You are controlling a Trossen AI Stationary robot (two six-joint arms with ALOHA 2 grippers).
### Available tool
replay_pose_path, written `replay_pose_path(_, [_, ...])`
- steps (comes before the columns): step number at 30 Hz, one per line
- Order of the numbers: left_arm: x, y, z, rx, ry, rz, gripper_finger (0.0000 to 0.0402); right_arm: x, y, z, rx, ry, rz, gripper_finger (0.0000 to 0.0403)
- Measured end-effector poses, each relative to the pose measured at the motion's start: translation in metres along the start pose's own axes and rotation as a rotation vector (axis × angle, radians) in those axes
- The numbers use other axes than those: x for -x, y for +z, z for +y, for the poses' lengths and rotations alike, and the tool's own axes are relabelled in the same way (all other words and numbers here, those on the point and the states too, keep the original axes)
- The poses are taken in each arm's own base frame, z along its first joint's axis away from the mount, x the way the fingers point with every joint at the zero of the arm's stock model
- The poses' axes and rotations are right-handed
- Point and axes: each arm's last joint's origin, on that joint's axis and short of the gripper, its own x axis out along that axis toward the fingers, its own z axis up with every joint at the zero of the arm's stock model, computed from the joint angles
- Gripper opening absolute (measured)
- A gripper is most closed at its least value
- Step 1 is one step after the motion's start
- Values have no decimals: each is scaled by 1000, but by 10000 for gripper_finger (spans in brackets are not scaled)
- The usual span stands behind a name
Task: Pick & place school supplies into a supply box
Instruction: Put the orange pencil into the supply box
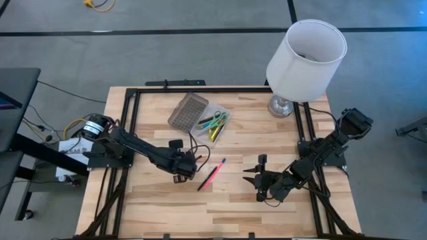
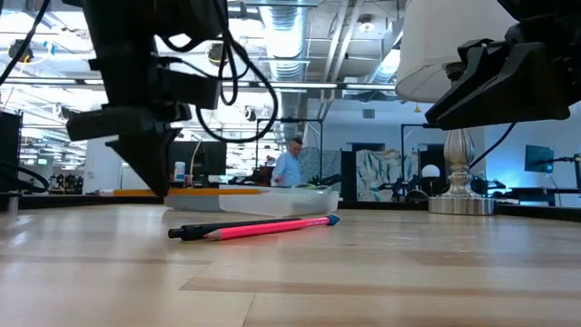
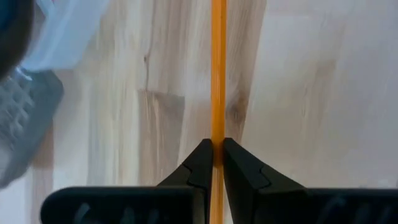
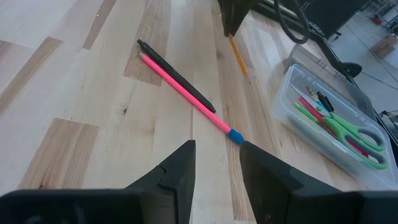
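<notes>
Light wood-plank table [image 1: 167,207] with black frame rails. Directly on it: pink pen [image 1: 213,173] and dark pen [image 4: 177,77] side by side mid-table, clear supply box [image 1: 215,125], grey grid lid [image 1: 187,111] just beside it, lamp [image 1: 303,63] at far right corner.
</notes>
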Motion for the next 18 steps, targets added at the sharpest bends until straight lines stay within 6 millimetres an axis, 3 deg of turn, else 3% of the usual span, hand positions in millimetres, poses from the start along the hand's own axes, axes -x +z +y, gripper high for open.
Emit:
replay_pose_path(9, [16, 26, 10, -29, 78, -112, 18, 0, 0, 0, 0, 0, 0, 120])
replay_pose_path(18, [10, 60, 63, 164, 208, -223, 18, 0, 0, 0, -1, 0, -1, 120])
